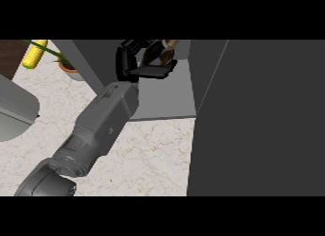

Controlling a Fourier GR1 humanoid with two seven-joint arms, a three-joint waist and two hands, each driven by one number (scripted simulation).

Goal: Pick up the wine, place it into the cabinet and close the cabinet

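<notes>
The counter is pale marble with thin reddish veins, and it fills the lower left and middle of the head view. On its far side stands a grey cabinet, open toward the viewer, with a flat grey floor inside. The cabinet's door is a broad dark grey panel that covers the whole right side of the view and hides the counter there.

1 grey forearm rises from the lower left edge and reaches diagonally up into the cabinet opening. Which arm it is cannot be told for certain; it enters at the left. Its black robot hand is curled round the wine, of which only a brown stretch shows between the fingers and thumb, near the top of the view and inside the cabinet. Whether the bottle touches the cabinet floor cannot be told.

At the upper left lie a dark wood strip, a yellow cylinder with a green stem, and a terracotta pot beside the cabinet wall. A grey appliance sits at the left edge.
</notes>
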